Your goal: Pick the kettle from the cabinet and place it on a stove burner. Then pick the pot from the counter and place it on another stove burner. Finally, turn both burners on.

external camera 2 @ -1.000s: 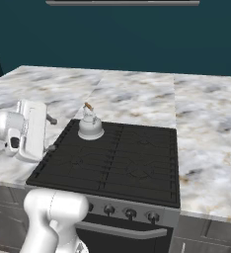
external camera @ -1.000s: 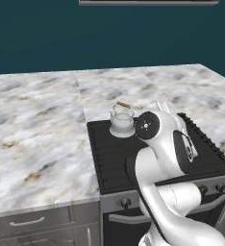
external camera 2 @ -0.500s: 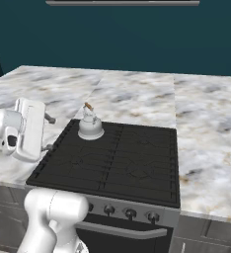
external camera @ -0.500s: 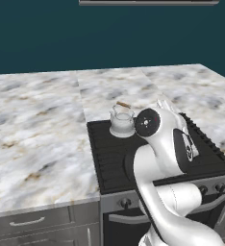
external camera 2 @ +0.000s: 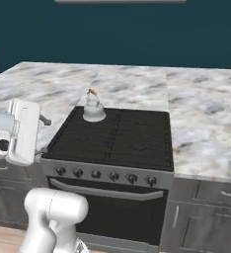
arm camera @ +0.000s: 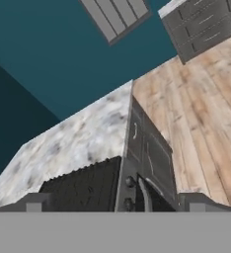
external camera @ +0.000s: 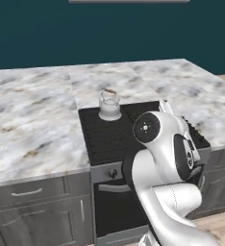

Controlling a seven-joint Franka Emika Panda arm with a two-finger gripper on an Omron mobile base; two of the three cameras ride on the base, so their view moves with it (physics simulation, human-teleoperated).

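The small silvery kettle (external camera: pixel 109 106) (external camera 2: pixel 93 107) stands upright on the back-left burner of the black cooktop (external camera: pixel 105 134) (external camera 2: pixel 132 141). My gripper (external camera 2: pixel 42 136) hovers open and empty beside the stove's front-left corner, well short of the kettle. In the hand view, which is rolled, the gripper (arm camera: pixel 116 202) looks across the cooktop (arm camera: pixel 83 190) and the stove's front. Marble counter (external camera: pixel 32 125) (external camera 2: pixel 206 123) flanks the stove on both sides. The pot is out of view.
Several dark round knobs (external camera 2: pixel 113 177) run along the stove's front above the oven door handle (external camera 2: pixel 107 191). Grey drawers (external camera: pixel 28 192) sit under the counter. The hand view also shows wood floor (arm camera: pixel 201 113) and grey drawer fronts (arm camera: pixel 201 22).
The whole picture has shifted in both base views, so the camera has moved and more of the stove's front shows. The kettle has stayed on its burner. The gripper stays open.
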